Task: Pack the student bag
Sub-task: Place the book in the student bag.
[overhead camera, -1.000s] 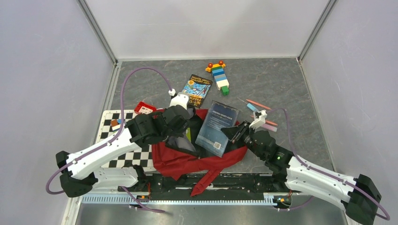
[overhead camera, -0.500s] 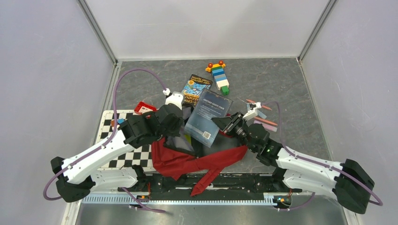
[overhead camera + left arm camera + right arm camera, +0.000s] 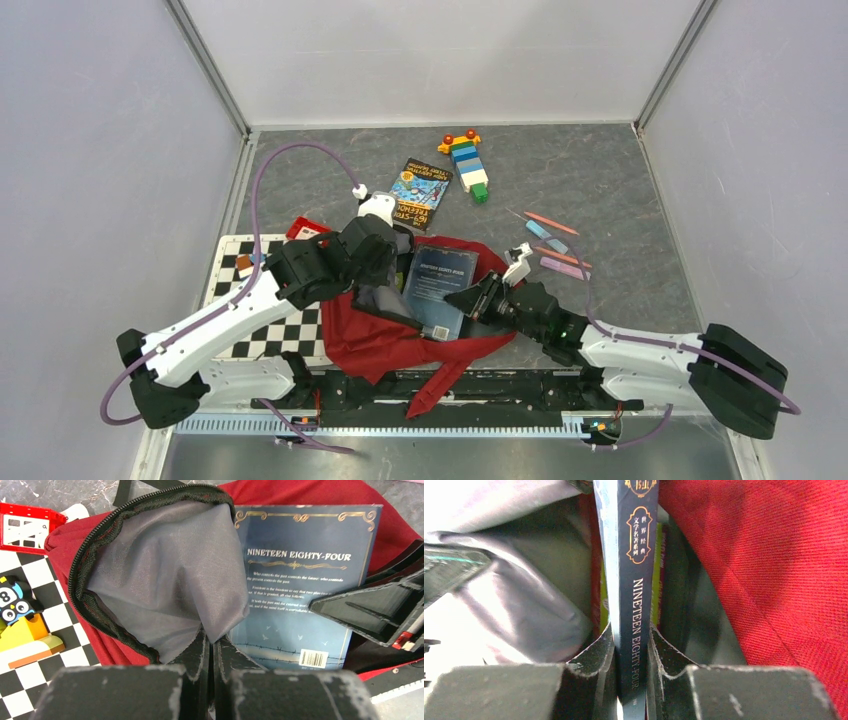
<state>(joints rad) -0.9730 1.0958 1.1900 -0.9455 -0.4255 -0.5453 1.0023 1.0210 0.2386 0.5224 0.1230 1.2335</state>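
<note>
Item 1, my left pincer [image 3: 210,642]: pressed together on the grey lining [image 3: 165,580], lifting the mouth open.
Item 2, student bag [image 3: 400,340]: dark red, at six o'clock on the table [image 3: 620,200], just ahead of my bases.
Item 3, book [image 3: 438,285]: partly in the mouth, at three o'clock of the lifted flap.
Item 4, my right pincer [image 3: 630,630]: pinching the book's spine.
Handling note: slide the book toward nine o'clock, flat under the flap. Something yellow-green lies inside, possibly in the way.
</note>
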